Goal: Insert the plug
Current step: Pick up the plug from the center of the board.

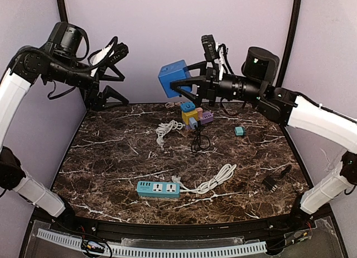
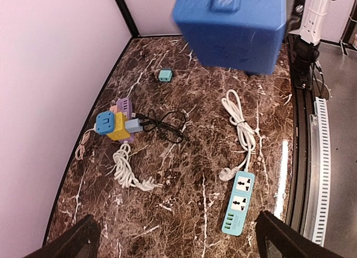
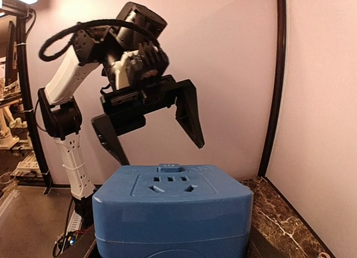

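Item one, right gripper (image 1: 187, 80): clamped on the blue cube (image 1: 172, 75) and carrying it high above the table (image 1: 111, 157). The socket (image 3: 167, 186) is on a side the wrist camera can see, which I read as presenting it for a plug to be pushed in from that side. The gripper's own fingers are hidden behind the cube in the wrist view. Item two, left gripper (image 2: 177, 219): spread wide and holding nothing. It sits opposite the cube with clear air between them and looks down over the table, so I take it to be the arm that fetches. Item three, white plug (image 2: 226, 174): far below the left gripper, lying flat and touching nothing but the table. It is on its cord (image 2: 241, 121), just beside the end of the strip (image 2: 238, 202). I judge this the likeliest plug, though I cannot tell for certain. Item four, black plug (image 1: 273, 181): below and outboard of the right gripper, near the table's edge, another candidate. Item five, coloured cluster (image 2: 114, 124) of cubes with a black cable (image 2: 167, 127) and a white cable (image 2: 125, 171): beneath the held cube. Item six, teal block (image 2: 164, 75): lying alone to the right of the cluster.
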